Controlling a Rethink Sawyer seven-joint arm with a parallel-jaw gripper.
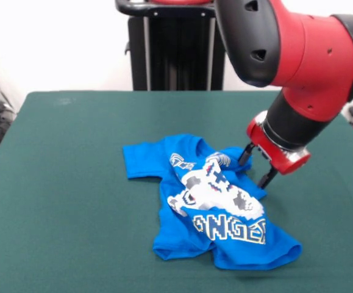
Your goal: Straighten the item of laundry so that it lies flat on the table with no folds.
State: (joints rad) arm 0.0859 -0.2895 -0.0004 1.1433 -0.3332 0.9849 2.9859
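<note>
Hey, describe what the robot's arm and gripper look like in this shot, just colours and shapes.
The arm is thick and rounded, with glossy red shells joined by black sections; the black part near the top has small oval recesses. Its wrist ends in a black cylinder capped by a red ring with a white edge. The gripper has two thin black fingers pointing down from that ring. No cables or lettering show on it.

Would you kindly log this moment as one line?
gripper: open, at shirt's sleeve | T-shirt: still rumpled | table: green

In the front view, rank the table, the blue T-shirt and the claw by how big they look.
1. Table
2. Blue T-shirt
3. Claw, open, beside the shirt's right edge
</note>
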